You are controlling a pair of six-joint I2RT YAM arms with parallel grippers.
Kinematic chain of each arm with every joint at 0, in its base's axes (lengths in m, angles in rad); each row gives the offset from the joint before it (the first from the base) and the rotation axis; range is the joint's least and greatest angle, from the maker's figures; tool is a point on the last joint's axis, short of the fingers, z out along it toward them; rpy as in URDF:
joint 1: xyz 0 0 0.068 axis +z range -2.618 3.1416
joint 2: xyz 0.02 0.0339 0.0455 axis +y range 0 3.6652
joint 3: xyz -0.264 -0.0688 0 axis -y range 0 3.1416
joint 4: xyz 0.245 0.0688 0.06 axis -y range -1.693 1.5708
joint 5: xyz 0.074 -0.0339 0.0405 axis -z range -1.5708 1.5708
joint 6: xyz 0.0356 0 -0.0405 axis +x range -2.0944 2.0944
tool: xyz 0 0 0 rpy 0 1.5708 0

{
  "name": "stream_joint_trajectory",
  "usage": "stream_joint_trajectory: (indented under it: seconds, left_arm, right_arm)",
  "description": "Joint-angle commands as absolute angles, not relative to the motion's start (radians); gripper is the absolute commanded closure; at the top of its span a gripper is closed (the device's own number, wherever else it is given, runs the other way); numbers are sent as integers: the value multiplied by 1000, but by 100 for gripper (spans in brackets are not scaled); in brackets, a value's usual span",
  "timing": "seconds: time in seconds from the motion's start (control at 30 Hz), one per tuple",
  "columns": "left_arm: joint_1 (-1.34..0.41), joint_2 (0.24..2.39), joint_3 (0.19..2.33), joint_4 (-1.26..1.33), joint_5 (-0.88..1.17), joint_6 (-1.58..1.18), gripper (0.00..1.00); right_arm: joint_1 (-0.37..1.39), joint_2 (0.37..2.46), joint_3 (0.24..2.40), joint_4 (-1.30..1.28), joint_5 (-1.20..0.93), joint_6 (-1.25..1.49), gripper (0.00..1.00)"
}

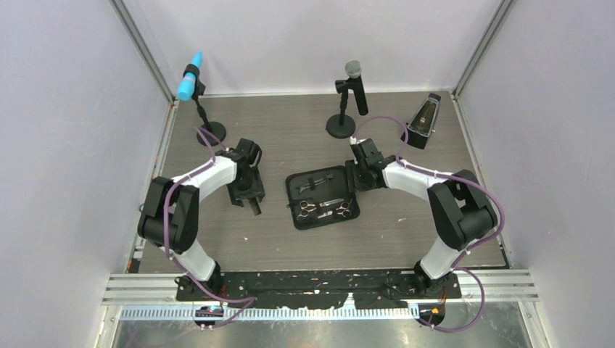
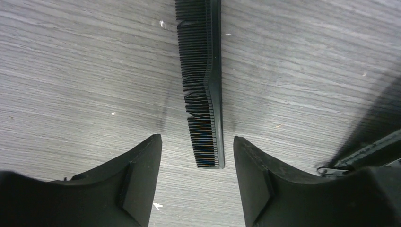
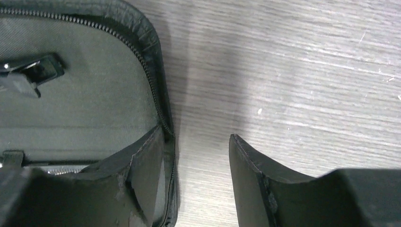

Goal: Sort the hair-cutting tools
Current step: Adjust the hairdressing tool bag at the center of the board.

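So the left gripper (image 2: pixel 196 138) is sitting low over the table (image 2: pixel 71 71) with its jaws apart, and the flat black comb (image 2: pixel 206 85) lies lengthwise right in the gap. The comb's near end sits between the two fingertips, a bit closer to the right-hand pad, and the rest runs straight out ahead of the jaws. Neither pad looks to be touching it yet. My guess is it's lined up that way so the pads can pinch the thin spine and teeth from the sides.

The right gripper (image 3: pixel 196 135) is also spread open, and it's straddling the zipped rim of the open zip case (image 3: pixel 153 56). One finger is over the lining inside and nearly against the rim, while the other is outside over bare wood. I reckon that's there to pin or steady the case.

From above, both scissors (image 1: pixel 306 210) sit inside the case, well off to the inner side of those right jaws, with what looks like a hair clip (image 1: pixel 317 183) next to them. I'd say the comb is the piece being sorted here.
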State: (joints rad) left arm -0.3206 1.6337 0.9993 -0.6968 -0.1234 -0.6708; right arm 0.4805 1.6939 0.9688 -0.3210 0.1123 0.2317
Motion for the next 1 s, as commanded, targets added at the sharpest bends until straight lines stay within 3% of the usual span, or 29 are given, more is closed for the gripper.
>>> stream_joint_trajectory:
  seconds: [0.0, 0.33, 0.5, 0.97]
  left_arm:
    - [-319, 1676, 1048, -752, -110, -640, 43]
    - [-344, 1726, 1029, -799, -39, -610, 62]
    - [-398, 1743, 967, -763, 46, -611, 84]
    - [-656, 1403, 681, -771, 109, -721, 86]
  right_arm:
    - [480, 1586, 933, -294, 111, 245, 45]
    - [480, 1401, 856, -263, 31, 277, 44]
    - [480, 1316, 825, -266, 34, 280, 44]
    - [480, 1115, 757, -298, 29, 307, 43]
